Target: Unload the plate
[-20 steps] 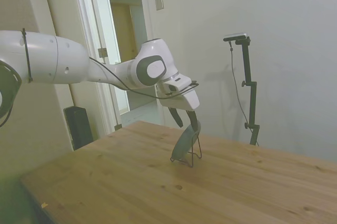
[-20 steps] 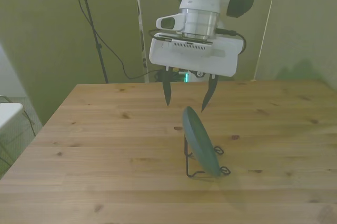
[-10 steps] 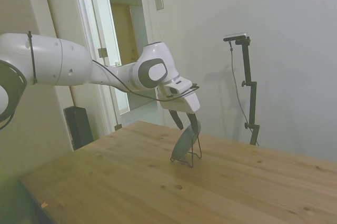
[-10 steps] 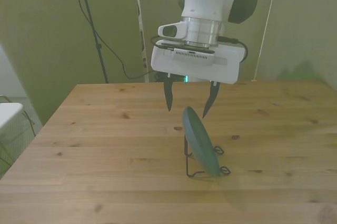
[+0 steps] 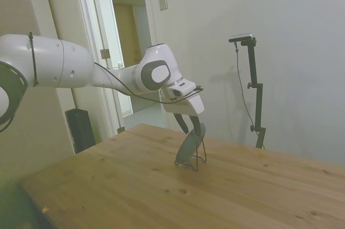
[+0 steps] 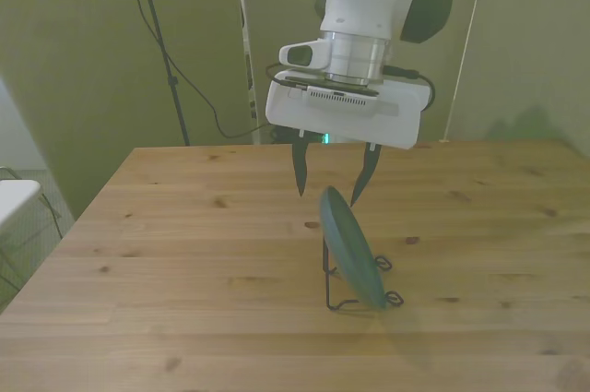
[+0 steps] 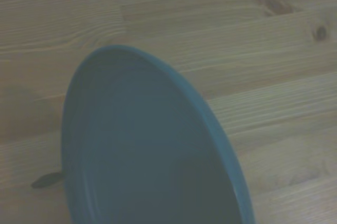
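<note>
front view: tool [image 6: 328, 195] fingers have narrowed above the plate [image 6: 352, 249].

Gripper [image 6: 332, 185] lower and nearer the plate's [image 6: 351, 249] top edge than before, fingers slightly closer together.

Readable text: none in any view.
Gripper [image 6: 328, 185] housing: no legible label or brand.
Plate [image 6: 351, 248]: plain, no markings.
Table [image 6: 184, 244]: bare wood grain, no signs.
Wall plate [image 5: 162, 0] above and behind the gripper: blank.
</note>
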### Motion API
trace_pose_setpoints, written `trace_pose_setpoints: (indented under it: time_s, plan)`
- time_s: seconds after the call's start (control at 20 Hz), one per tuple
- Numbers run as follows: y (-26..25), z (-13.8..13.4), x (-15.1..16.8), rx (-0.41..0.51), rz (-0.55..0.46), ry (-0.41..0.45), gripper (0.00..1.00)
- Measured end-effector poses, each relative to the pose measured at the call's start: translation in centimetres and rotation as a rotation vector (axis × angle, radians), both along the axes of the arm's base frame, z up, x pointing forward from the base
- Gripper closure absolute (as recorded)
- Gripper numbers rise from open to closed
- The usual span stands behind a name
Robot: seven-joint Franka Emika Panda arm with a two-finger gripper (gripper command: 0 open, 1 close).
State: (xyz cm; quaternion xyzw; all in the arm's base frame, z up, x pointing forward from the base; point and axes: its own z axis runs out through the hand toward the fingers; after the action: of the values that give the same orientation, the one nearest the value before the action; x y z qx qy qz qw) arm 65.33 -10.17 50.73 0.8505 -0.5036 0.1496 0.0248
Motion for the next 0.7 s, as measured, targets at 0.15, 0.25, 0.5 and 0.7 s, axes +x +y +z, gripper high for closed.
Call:
trace_pose_setpoints:
  time_s: [0.15,0.25,0.5,0.7]
  plan:
    - [0.07,0.0,0.01,-0.013,-0.001,0.001,1.0]
    - [0.09,-0.01,0.01,-0.014,-0.004,0.001,1.0]
    - [0.01,0.0,0.0,-0.013,-0.011,-0.001,1.0]
    - [-0.02,0.03,0.0,-0.013,-0.013,-0.001,1.0]
